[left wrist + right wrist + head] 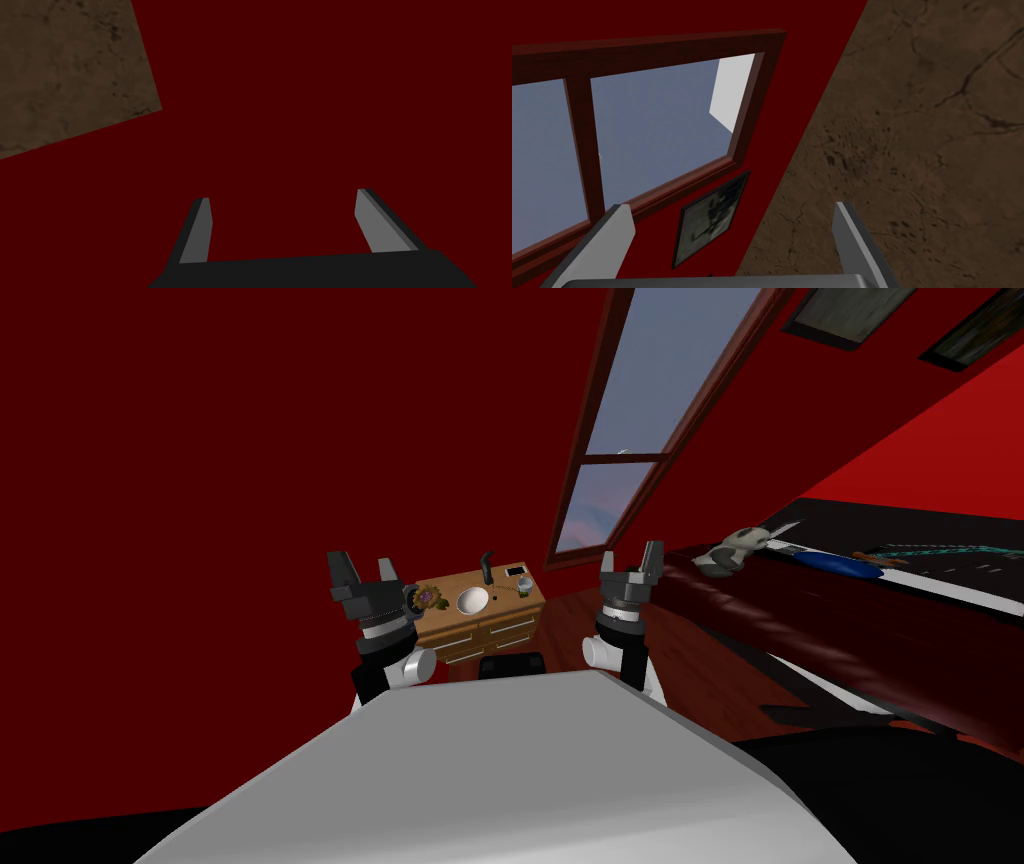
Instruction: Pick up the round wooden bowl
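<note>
Red walls. Pale round bowl (473,601) on wooden surface (448,588), beyond and between left claw (362,568) and right claw (630,556); both released, empty.

My low brown wooden dresser (497,635) with pale drawer handles, and what sits on its top.
Near the middle of the top stands a round bowl with a pale inside (473,601). Just left of it is a small dark pot of purple and yellow flowers (428,599). At the far edge rises a dark curved stem (486,567), with a small dark flat rectangle (515,571) to its right and a small clear jar (524,587) nearer me. The dresser stands on a reddish wooden floor (570,618).
</note>
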Robot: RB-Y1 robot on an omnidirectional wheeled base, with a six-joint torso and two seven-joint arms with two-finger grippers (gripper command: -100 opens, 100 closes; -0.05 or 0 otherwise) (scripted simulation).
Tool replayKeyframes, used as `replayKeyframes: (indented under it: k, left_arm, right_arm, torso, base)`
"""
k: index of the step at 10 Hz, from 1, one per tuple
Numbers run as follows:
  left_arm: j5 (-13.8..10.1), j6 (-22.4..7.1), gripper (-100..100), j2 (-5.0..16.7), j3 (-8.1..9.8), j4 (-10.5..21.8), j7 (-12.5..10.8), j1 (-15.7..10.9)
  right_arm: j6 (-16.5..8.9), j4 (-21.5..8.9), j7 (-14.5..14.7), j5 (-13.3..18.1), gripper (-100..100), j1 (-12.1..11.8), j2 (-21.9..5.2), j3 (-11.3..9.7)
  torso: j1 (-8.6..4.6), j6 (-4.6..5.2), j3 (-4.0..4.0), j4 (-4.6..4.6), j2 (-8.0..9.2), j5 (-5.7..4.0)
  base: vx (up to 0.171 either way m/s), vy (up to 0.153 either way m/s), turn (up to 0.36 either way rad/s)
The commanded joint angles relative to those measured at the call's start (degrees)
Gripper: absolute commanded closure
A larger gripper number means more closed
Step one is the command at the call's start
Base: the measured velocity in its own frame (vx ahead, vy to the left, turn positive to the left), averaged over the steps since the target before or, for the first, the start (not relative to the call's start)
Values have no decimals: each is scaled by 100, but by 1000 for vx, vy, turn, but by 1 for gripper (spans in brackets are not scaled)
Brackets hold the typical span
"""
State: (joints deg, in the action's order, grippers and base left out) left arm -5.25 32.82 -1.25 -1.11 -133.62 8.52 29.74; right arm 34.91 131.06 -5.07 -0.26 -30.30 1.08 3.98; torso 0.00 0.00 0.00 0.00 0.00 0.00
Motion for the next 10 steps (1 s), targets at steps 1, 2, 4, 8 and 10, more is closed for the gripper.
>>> replayKeyframes:
  k: [1, 2, 4, 8, 10]
  left_arm:
    - [-23, -94, -100, 226, 33, -3, 15, -17]
    - [-47, -190, -100, 383, 64, -4, 30, -29]
    - [-120, -469, -100, 685, 150, -1, 78, -57]
    - [-281, -1057, -100, 1058, 339, 2, 189, -111]
    - [-344, -1289, -100, 1165, 416, 0, 234, -132]
  right_arm:
    - [0, 0, 0, 0, 0, 0, 0, 0]
    - [0, 0, 0, 0, 0, 0, 0, 0]
    - [0, 0, 0, 0, 0, 1, 0, 0]
    - [0, 0, 0, 0, 0, 1, 0, 0]
    - [0, 0, 0, 0, 0, 2, 0, 0]
  torso:
    - [0, 0, 0, 0, 0, 0]
    - [3, 1, 3, 1, 7, 0]
    - [8, 0, 14, 5, 25, 2]
    - [7, 0, 25, 10, 42, 2]
    - [9, 1, 25, 10, 43, 2]
  base:
    - [-23, 4, -24]
    - [-42, 7, -47]
    - [-85, 18, -43]
    - [-111, 9, -52]
    - [-88, 16, -55]
